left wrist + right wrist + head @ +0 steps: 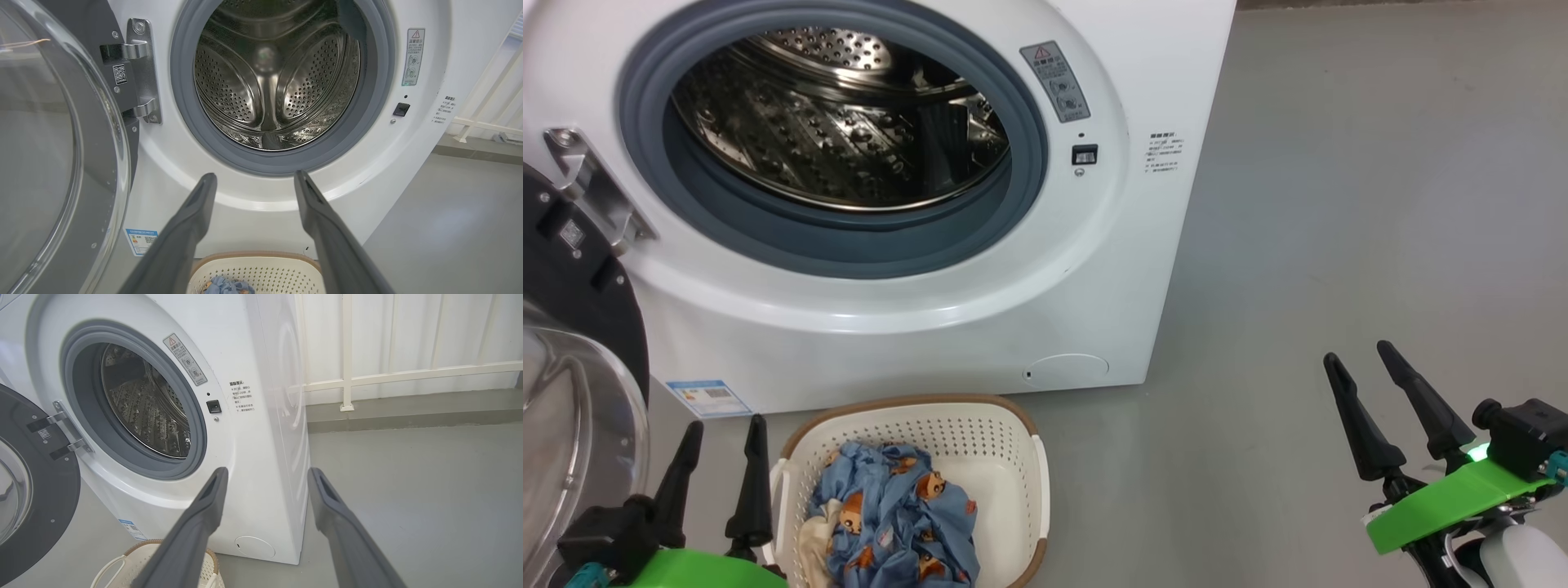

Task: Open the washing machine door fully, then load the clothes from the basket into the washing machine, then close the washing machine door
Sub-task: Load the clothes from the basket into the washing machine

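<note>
The white washing machine (pixel 947 310) stands ahead with its steel drum (pixel 841 114) bare and empty. Its black door (pixel 572 327) with the glass bowl hangs swung out to the left; the door (pixel 53 147) and the door (pixel 28 490) also show in both wrist views. On the floor before the washing machine sits the cream basket (pixel 980 441) holding the clothes (pixel 898 514), blue bear-print fabric over a cream piece. My left gripper (pixel 723 429) is open, just left of the basket. My right gripper (pixel 1360 355) is open, far to the right over bare floor.
Grey floor (pixel 1339 204) stretches to the right of the machine. In the right wrist view, a white railing (pixel 408 373) and wall run behind it. The hinge bracket (pixel 141 69) sits at the opening's left side.
</note>
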Controlling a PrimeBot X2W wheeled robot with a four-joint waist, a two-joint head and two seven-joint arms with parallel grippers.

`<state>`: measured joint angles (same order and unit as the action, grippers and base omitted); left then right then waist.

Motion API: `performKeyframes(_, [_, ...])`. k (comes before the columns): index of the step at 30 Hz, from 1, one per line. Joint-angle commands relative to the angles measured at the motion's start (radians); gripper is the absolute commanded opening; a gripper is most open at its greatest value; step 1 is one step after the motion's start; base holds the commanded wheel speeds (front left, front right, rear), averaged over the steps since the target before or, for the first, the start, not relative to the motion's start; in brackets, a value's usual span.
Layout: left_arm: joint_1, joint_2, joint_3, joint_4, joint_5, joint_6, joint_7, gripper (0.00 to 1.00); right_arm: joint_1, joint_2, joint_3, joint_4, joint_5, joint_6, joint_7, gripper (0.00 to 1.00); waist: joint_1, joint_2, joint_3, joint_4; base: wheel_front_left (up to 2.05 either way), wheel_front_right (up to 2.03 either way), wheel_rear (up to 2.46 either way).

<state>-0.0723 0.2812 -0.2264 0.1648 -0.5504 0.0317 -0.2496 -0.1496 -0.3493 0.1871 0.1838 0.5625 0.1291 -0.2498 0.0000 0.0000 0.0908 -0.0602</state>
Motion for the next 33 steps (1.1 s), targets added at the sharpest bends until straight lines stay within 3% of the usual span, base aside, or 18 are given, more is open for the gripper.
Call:
performKeyframes(1, [-0.053,0.025,0.034,-0.014,-0.006,0.005,-0.012,1.00,-0.030,-0.017,0.018,-0.026,-0.003,0.002,-0.012,1.00,0.0000,0.0000,0.010,-0.001,0.00,0.00,0.00])
performKeyframes(13, [-0.104,0.017,0.018,0.027,-0.001,0.013,-0.007,1.00,-0.060,-0.008,0.011,-0.035,-0.001,0.002,-0.012,1.00,0.0000,0.0000,0.108,-0.003,0.00,0.00,0.00])
performKeyframes(33, [-0.239,-0.010,-0.013,0.206,0.001,-0.012,-0.008,1.00,-0.129,0.012,0.019,-0.051,0.002,0.002,-0.012,1.00,0.0000,0.0000,0.267,-0.005,0.00,0.00,0.00])
